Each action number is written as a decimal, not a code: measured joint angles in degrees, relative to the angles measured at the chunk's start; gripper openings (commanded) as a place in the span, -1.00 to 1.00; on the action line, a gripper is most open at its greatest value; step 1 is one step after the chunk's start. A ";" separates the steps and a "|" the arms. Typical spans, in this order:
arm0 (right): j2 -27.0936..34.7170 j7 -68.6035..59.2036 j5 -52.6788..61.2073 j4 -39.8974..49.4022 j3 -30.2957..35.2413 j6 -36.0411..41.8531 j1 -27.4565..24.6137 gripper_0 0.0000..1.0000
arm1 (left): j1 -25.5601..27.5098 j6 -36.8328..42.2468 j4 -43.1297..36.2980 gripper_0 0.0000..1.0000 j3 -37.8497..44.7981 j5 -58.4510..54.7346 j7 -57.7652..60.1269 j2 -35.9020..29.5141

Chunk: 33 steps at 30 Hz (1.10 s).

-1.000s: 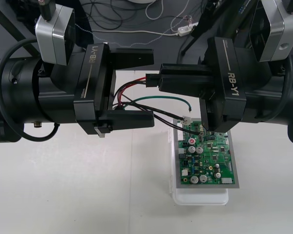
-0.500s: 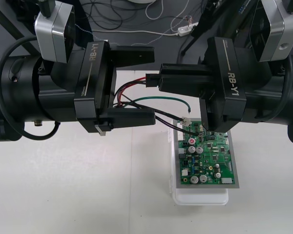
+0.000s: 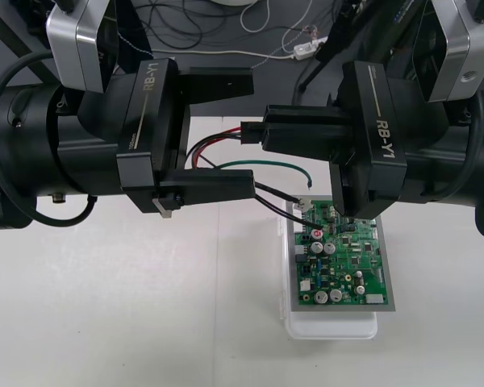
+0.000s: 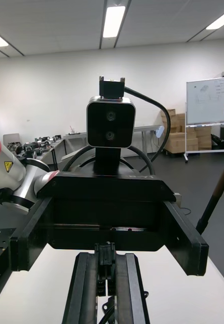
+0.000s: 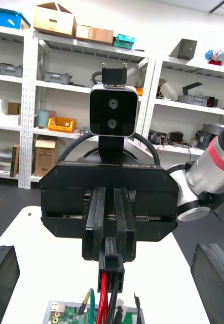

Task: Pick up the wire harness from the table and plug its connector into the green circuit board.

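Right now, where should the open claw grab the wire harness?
On the looping wires beside the plug, coming in level from the robot's left. The right claw pinches the plug, and the loop seems to sit inside the open left claw, so closing there would probably catch it.

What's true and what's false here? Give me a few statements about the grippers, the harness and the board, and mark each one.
1. The right gripper is shut on the harness's black plug. True.
2. The left gripper is clamped on the wires. False: its fingers stand open, one on either side of the plug.
3. The plug is seated in the green circuit board. False: it is held in the air, with the wires trailing down toward the board.
4. The board sits on a white base. True.
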<state>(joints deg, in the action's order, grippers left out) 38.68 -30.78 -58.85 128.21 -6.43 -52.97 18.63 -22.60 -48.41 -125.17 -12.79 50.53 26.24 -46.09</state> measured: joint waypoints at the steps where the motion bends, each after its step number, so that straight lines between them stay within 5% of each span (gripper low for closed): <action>1: 0.00 0.00 0.00 0.00 0.00 0.00 0.00 -1.00 | 0.00 0.00 0.00 1.00 0.00 -0.01 0.00 -0.19; 15: 0.00 0.00 0.00 0.00 0.00 0.00 0.00 -1.00 | 0.00 0.00 0.00 0.96 -0.01 -0.12 -0.02 -0.88; 22: 0.00 0.00 0.00 0.00 0.00 0.00 0.00 -1.00 | -0.05 0.01 0.00 -0.07 -0.03 -0.13 -0.03 -0.88; 27: 0.00 0.00 0.00 0.00 0.00 0.00 0.00 -1.00 | -0.18 0.01 0.00 -0.25 -0.06 -0.13 -0.03 -0.89; 33: 0.00 0.00 0.00 0.00 0.00 0.05 0.00 -1.00 | -0.21 0.01 0.00 -1.00 -0.21 -0.14 -0.04 -0.89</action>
<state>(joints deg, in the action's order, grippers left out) 38.68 -30.78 -58.85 128.21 -6.43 -52.91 18.63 -22.81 -48.40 -125.18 -13.00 50.39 26.20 -46.98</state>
